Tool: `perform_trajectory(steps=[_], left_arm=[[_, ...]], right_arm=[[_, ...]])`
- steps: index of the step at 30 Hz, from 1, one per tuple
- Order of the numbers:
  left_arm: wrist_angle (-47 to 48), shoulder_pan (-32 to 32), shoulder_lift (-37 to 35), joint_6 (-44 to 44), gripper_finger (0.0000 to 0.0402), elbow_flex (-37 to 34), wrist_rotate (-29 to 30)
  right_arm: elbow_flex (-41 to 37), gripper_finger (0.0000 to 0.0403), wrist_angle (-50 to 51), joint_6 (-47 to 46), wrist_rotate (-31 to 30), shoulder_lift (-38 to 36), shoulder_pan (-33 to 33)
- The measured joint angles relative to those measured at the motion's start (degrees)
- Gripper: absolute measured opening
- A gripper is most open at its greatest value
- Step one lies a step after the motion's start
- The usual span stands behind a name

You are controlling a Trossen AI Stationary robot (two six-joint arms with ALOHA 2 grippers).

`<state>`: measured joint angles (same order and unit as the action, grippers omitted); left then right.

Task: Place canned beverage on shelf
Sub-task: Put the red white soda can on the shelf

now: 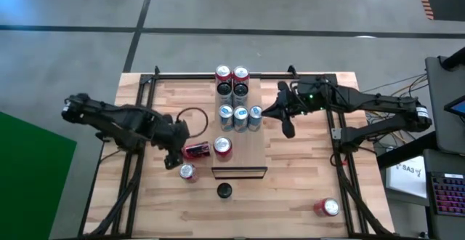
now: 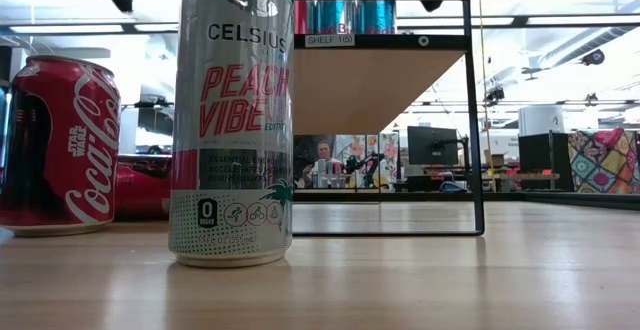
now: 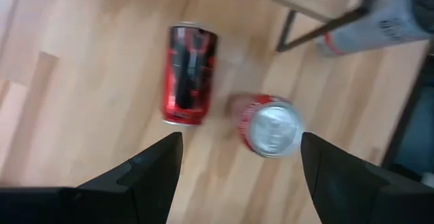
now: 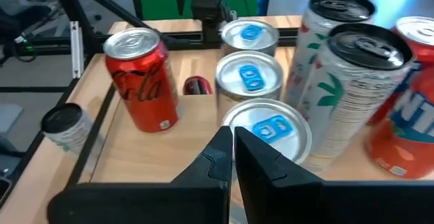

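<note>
Light-wood shelf (image 1: 243,142) is carrying an upright Coca-Cola can (image 1: 223,147), three blue-topped cans (image 1: 240,115) and taller cans. Left gripper (image 1: 173,155) is hovering, jaws open and gripping nothing, over the worktop (image 1: 290,196) above a red can lying on its side (image 3: 189,74) and an upright red can (image 3: 271,125). Right gripper (image 4: 232,146) is hanging beside the shelf's cans, jaws closed and empty.
</note>
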<state>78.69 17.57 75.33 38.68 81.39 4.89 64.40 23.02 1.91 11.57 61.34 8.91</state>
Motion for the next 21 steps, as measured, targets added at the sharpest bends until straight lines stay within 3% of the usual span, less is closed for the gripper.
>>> perform_trajectory(steps=[9, 16, 21], left_arm=[[0.2, 8.7, 5.5, 9.8, 0.0268, 3.1, 2.1], [0.2, 9.9, 9.8, 11.6, 0.0270, 2.6, 2.7], [0.5, 10.5, 11.8, 11.8, 0.0302, 2.5, 2.7]], right_arm=[[0.0, 0.0009, 4.1, -1.2, -0.2, -0.5, -1.8], [0.0, 0.0009, 7.3, -2.3, -0.2, -1.4, -2.7], [0.0, 0.0009, 8.3, -2.3, -0.2, -2.1, -3.2]])
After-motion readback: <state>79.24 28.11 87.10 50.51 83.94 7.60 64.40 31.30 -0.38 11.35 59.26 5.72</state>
